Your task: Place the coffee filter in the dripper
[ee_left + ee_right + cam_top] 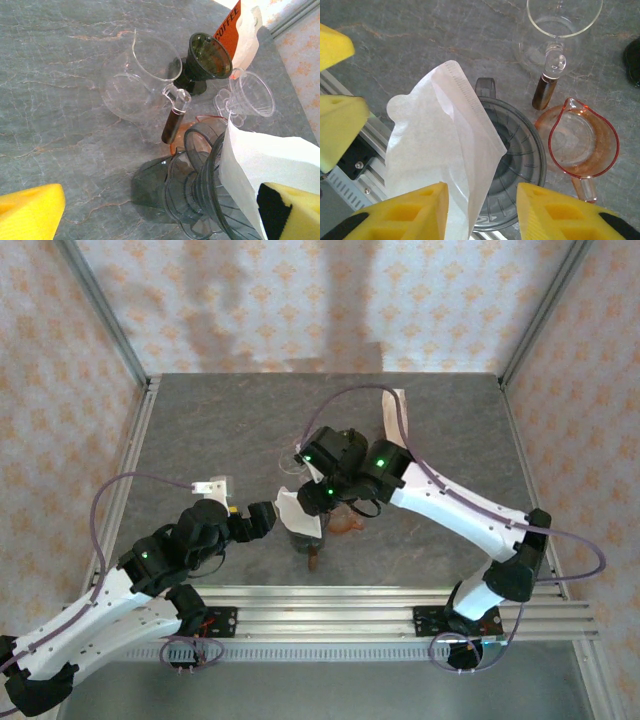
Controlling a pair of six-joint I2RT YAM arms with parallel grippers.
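The white, crinkle-edged coffee filter (440, 145) stands at the grey dripper's (520, 155) rim. Our right gripper (481, 192) sits loose around it; our left gripper (160, 200) is wide open.

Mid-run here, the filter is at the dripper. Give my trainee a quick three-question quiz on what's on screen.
1. True or false: the paper filter lies inside the orange pitcher.
2. What stands next to the grey dripper? A) the orange pitcher B) a metal spoon C) a kettle
3. Fill in: the left gripper has its jaws wide ____.
Key: 1 false, it stands upright at the dripper; 2 A; 3 open.
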